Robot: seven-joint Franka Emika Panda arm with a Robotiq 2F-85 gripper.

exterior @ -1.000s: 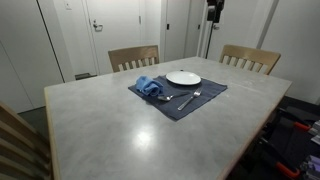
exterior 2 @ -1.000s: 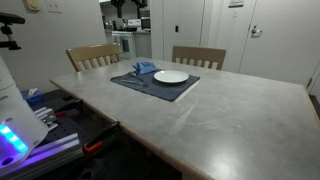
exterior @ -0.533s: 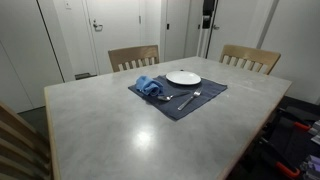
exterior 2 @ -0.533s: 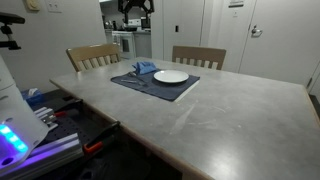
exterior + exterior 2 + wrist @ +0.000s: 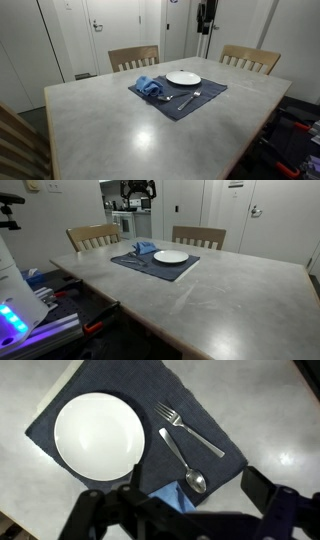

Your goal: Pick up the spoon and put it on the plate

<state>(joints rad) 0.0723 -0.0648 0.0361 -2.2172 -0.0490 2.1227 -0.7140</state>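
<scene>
Overhead, the black end effector [image 5: 190,492] hangs wide apart, empty. The slim silver metal spoon [image 5: 180,457] lies on a dark blue cloth placemat [image 5: 130,385]; a round white plate [image 5: 98,435] is just beside it.

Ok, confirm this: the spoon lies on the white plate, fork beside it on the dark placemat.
Wrong. The wrist view shows the spoon on the dark placemat next to the white plate, not on it; the fork lies beside it.
</scene>
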